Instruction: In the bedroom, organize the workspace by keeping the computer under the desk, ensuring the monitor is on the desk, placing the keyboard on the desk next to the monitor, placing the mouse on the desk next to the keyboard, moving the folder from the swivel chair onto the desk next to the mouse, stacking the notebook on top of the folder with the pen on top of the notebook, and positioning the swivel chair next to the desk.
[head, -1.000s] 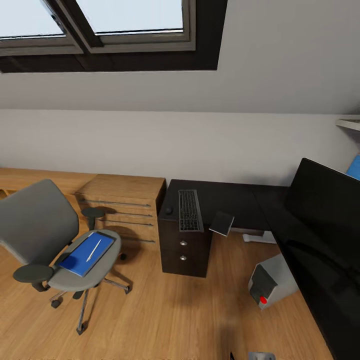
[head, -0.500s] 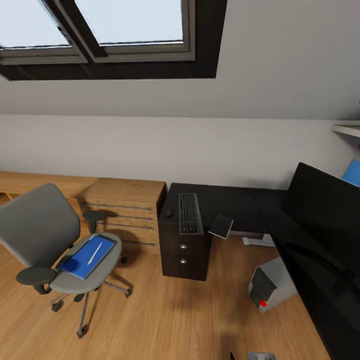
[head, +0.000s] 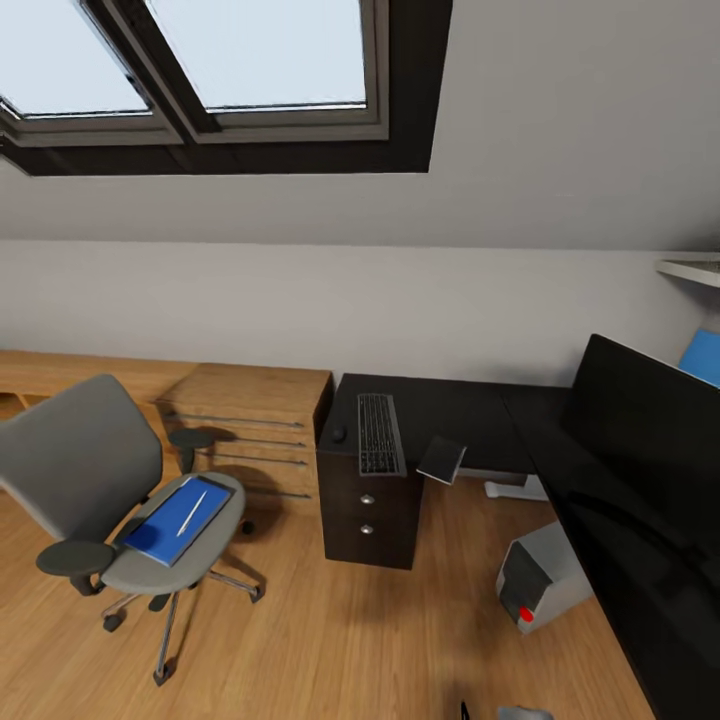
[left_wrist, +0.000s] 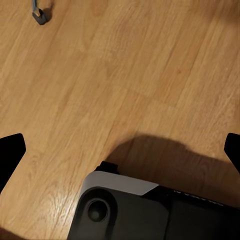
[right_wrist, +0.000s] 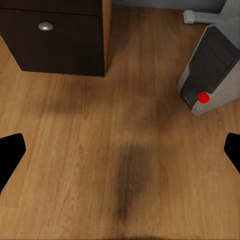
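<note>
Blue folder with pen on swivel chair seat; approach still needed.
Both claws are seen spread wide, empty, over wood floor. Base should be squared to the seat, well left of the worktop, before reaching.

The glossy black desk carries the keyboard, the mouse just beside it, the notebook overhanging the front edge, and the monitor. On the wood floor stand the computer and the swivel chair.
</note>
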